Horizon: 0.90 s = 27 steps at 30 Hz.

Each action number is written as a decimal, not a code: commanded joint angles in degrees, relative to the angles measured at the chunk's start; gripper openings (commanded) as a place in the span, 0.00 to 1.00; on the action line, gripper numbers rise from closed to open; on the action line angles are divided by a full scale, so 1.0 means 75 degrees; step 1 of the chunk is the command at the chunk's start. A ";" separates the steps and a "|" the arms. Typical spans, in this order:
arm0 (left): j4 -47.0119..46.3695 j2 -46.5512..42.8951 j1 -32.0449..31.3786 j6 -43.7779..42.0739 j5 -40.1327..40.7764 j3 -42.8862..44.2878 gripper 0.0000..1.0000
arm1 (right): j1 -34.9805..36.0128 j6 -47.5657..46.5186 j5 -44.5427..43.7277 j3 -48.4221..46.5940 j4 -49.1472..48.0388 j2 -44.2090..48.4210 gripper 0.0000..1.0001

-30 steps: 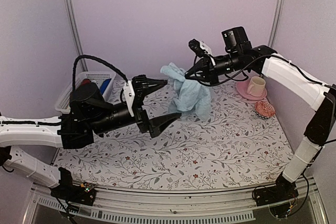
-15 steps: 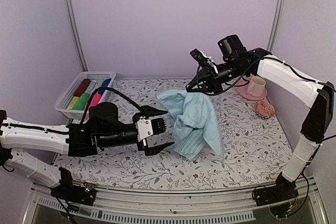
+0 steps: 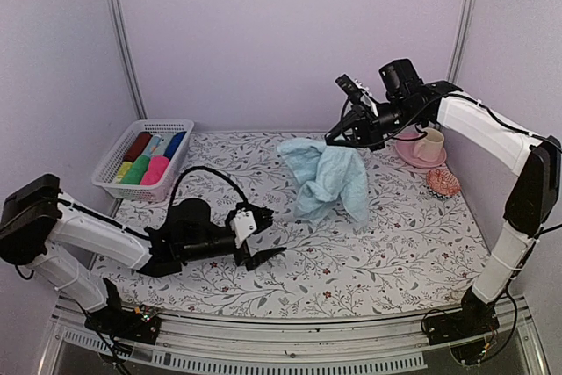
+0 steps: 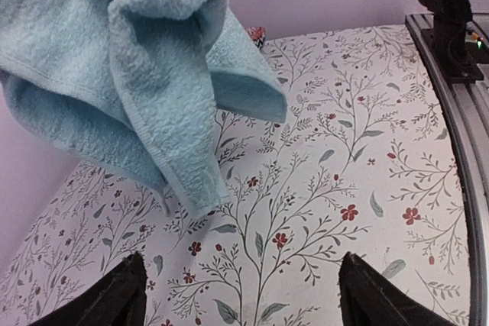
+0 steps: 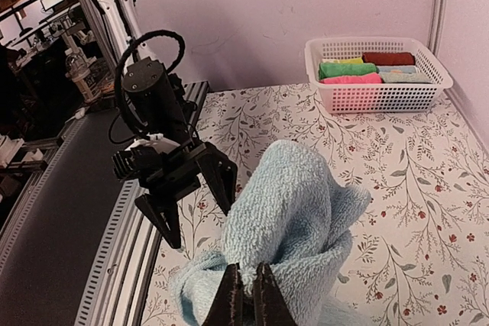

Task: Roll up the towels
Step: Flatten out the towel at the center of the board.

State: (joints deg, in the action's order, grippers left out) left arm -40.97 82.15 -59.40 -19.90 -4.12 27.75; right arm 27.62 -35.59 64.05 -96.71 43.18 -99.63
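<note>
Step in hand, as I judge it: get the cloth spread flat before any rolling.

Bench [image 3: 378, 261]: flowered cover. The white basket [image 3: 114, 160] sits at its far left corner, and every place below is taken from that. Lay the cloth down in the open stretch right of the basket, so you have room to roll. Lower slowly. It is bunched and folded over itself, so you will likely need a second corner pulled out before it lies as a strip.

Pale blue towel [image 3: 329, 177]: well right of the basket, hanging crumpled. Its lower folds hang clear of the bench. A pink towel [image 3: 156, 170], already rolled, lies inside the basket.

Right tool [image 3: 338, 136]: closed tight, pinching the blue towel's top fold. It is farther from the basket than the left tool.

Left tool [image 3: 266, 234]: fingers spread wide, holding nothing. It sits low over the bench, right of the basket and nearer the front edge. The blue towel lies beyond it, farther from the basket, not touching it. Bring this tool to a free hanging corner and pinch there, not the bulk.
</note>
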 commanded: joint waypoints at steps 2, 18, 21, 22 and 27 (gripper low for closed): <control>-0.2637 0.1477 0.0160 0.1069 -0.0143 0.0034 0.86 | -0.0155 0.0356 0.0423 0.0200 -0.0391 0.0481 0.03; -0.4749 0.4904 0.0129 0.3092 -0.0465 0.1980 0.62 | -0.0278 0.0719 0.0245 0.0589 -0.0903 0.0925 0.03; -0.4678 0.5071 0.0126 0.3251 -0.0144 0.2193 0.44 | -0.0283 0.0722 0.0239 0.0644 -0.0932 0.0986 0.03; -0.4638 0.5125 0.0127 0.3292 -0.0079 0.2262 0.37 | -0.0284 0.0717 0.0227 0.0658 -0.0947 0.1010 0.03; -0.4089 0.5214 0.0127 0.3436 0.0200 0.2599 0.06 | -0.0304 0.0715 0.0214 0.0703 -0.0982 0.1062 0.03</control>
State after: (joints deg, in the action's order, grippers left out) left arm -73.38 120.27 -58.59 4.14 -5.28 45.06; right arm 25.74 -30.72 64.99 -92.16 37.56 -94.32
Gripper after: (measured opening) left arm 0.159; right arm 0.044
